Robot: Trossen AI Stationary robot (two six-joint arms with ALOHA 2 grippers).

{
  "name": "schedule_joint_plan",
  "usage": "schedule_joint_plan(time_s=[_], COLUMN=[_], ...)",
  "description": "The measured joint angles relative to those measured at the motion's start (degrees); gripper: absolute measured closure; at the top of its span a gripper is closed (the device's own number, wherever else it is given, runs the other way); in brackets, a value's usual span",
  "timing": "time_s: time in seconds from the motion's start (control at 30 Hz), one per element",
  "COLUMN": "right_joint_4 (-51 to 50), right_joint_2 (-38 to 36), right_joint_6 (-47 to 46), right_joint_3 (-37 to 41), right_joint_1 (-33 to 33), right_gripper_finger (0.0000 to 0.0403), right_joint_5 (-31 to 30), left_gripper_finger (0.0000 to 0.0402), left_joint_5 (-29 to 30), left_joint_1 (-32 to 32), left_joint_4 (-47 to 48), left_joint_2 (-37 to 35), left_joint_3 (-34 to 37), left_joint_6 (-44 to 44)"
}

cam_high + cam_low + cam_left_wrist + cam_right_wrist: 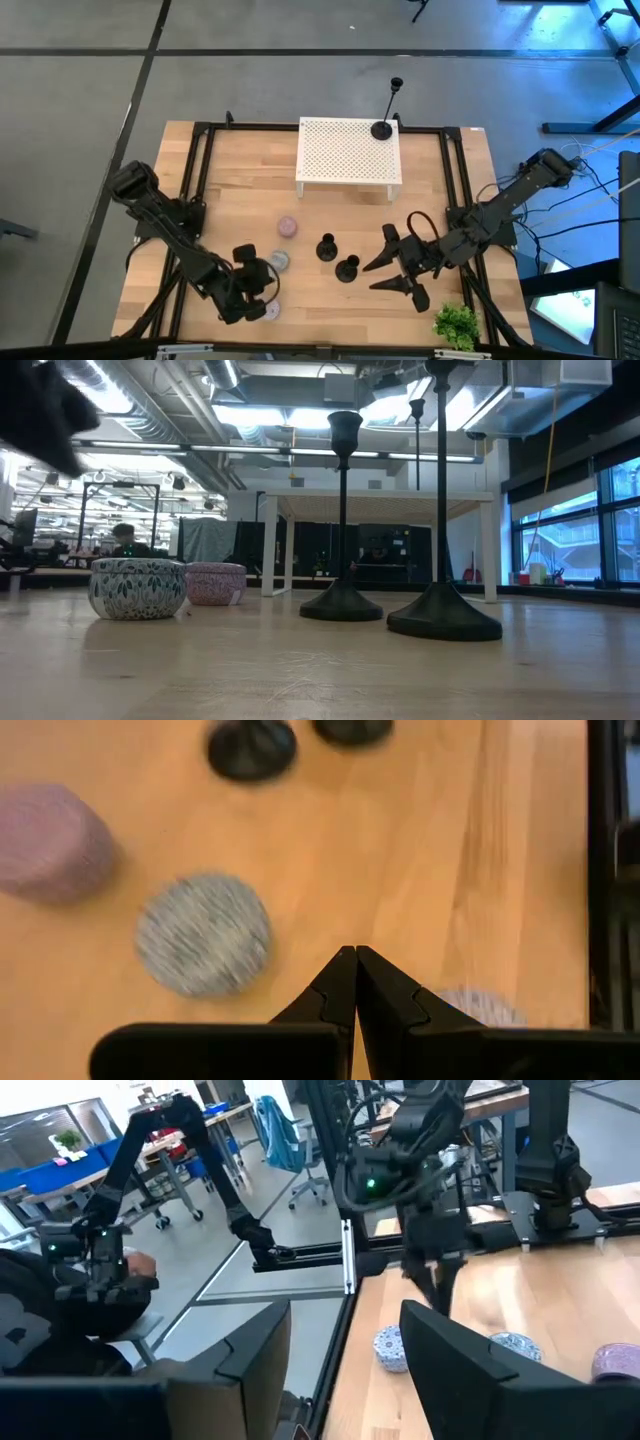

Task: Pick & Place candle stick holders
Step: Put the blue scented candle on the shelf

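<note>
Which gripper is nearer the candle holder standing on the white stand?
The right. The right gripper is open, over the table's front right, below the stand in the high view. The left gripper, shut, sits farther off at front left. The holder is on the stand's back right corner.

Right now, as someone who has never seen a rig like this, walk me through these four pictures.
Two dark robot arms work at a wooden table. One picture looks down from above, one looks level across the tabletop, and two come from cameras on the wrists. The left gripper is shut and holds nothing. The right gripper is open and also empty. Two black candle stick holders stand mid-table, a third on the white perforated stand. Small round tins and a green plant sit nearby.
</note>
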State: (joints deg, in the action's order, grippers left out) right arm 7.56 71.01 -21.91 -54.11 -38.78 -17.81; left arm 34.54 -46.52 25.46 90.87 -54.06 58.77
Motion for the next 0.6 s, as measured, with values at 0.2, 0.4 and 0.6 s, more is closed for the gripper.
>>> schedule_joint_plan(time_s=[0.2, 0.4, 0.6], right_joint_4=[0.54, 0.42, 0.32], right_joint_2=[0.71, 0.72, 0.72], right_joint_6=[-0.70, -0.81, -0.41], right_joint_3=[0.00, 0.00, 0.00], right_joint_1=[-0.01, -0.01, -0.01], right_gripper_finger=[0.0210, 0.0210, 0.0210], right_joint_5=[-0.19, -0.17, -0.17], left_gripper_finger=[0.0397, 0.0391, 0.0328], left_joint_5=[1.74, 3.62, 2.49], left_joint_1=[0.00, 0.02, 1.07], left_joint_4=[2.25, 3.82, 4.36], left_joint_2=[2.29, 2.29, 2.29], left_joint_3=[0.00, 0.00, 0.00], left_joint_6=[-0.31, 0.67, 3.61])
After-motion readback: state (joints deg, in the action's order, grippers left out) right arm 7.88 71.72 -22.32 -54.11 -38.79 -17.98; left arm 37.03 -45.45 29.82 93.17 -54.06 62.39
